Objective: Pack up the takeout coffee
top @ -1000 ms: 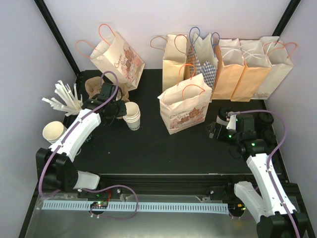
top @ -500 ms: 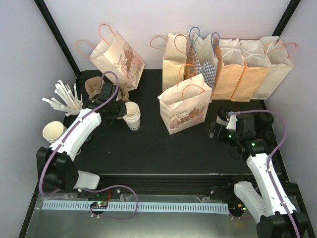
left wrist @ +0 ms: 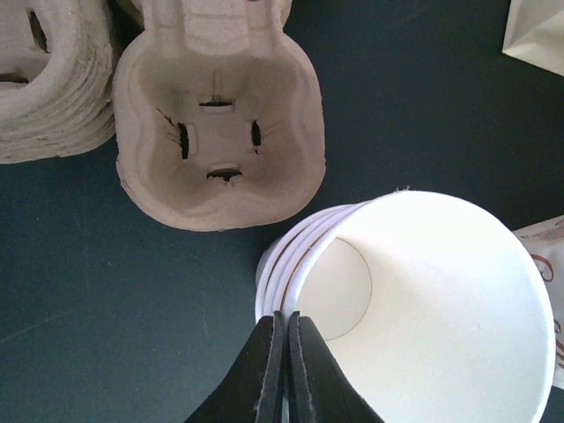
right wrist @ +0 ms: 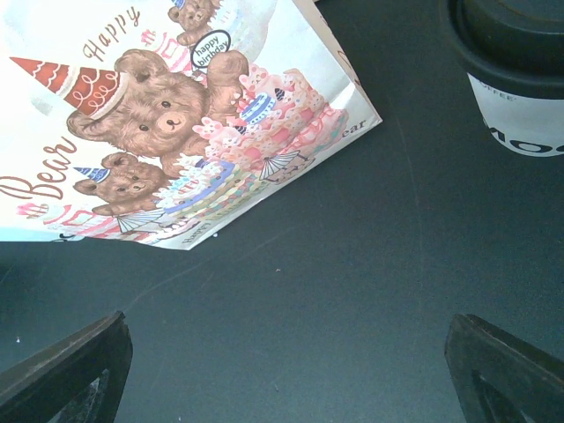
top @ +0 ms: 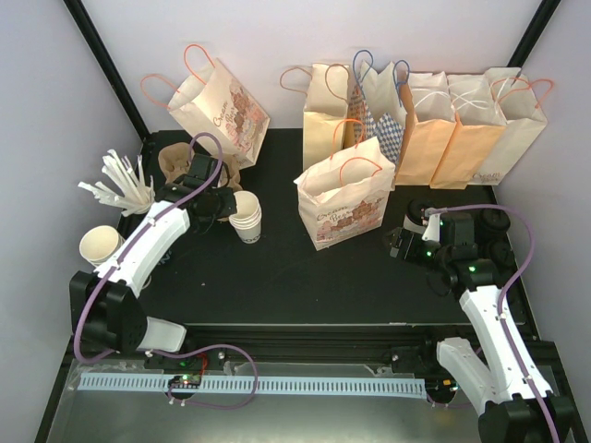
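Observation:
A takeout coffee [right wrist: 515, 79], a white paper cup with a black lid, stands at the top right of the right wrist view, and in the top view [top: 420, 216] it is just beyond the right gripper. My right gripper [right wrist: 286, 370] [top: 399, 242] hovers open over bare black mat, nothing between its fingers. My left gripper [left wrist: 287, 352] [top: 222, 205] is shut on the near rim of a stack of lidless white cups [left wrist: 414, 300] [top: 247, 217], one finger outside the wall and one inside.
Pulp cup carriers [left wrist: 216, 115] [top: 175, 161] lie just beyond the stacked cups. A bear-print paper bag [top: 343, 198] [right wrist: 176, 115] stands mid-table, and several more bags [top: 425, 120] line the back. White straws [top: 115, 185] and another cup [top: 100, 245] sit at the left. Loose black lids [top: 499, 226] sit at the right.
The left gripper's fingers have closed onto the rim of the stacked cups. Neither arm has shifted noticeably.

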`<action>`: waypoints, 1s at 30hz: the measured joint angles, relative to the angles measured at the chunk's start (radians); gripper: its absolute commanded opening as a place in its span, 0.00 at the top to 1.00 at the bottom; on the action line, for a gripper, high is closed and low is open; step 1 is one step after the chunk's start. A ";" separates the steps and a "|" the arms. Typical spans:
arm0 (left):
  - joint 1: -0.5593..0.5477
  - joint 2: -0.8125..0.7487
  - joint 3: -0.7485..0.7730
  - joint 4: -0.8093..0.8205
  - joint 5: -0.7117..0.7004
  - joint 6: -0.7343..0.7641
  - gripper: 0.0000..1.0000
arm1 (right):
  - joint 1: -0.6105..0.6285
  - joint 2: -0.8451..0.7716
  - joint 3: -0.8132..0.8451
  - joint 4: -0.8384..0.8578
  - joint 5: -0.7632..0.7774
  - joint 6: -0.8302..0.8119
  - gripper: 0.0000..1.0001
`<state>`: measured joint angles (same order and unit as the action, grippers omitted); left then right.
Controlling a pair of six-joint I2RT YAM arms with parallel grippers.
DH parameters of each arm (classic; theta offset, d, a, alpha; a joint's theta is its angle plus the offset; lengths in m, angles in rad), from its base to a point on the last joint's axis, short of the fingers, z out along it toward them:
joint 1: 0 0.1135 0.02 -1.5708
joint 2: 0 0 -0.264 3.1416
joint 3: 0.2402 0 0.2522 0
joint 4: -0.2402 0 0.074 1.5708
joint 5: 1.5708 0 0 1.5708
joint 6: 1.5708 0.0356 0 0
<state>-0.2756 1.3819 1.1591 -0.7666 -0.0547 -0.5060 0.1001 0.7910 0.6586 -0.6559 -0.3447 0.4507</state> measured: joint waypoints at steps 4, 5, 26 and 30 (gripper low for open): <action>0.000 -0.015 0.000 -0.003 -0.002 0.000 0.98 | 0.000 0.000 0.000 0.000 0.000 0.000 0.00; 0.000 -0.023 0.000 -0.004 -0.002 0.001 0.99 | 0.000 0.000 0.000 0.000 0.000 0.000 0.00; 0.000 -0.078 0.029 -0.008 0.056 0.008 0.98 | 0.035 -0.010 -0.018 0.077 -0.237 -0.016 0.10; 0.000 -0.084 0.011 -0.010 0.061 0.008 0.98 | 0.160 0.012 -0.036 0.186 -0.265 0.049 0.11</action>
<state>-0.2756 1.2984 1.1698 -0.7769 0.0067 -0.4980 0.2604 0.8032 0.6224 -0.4702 -0.6094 0.4995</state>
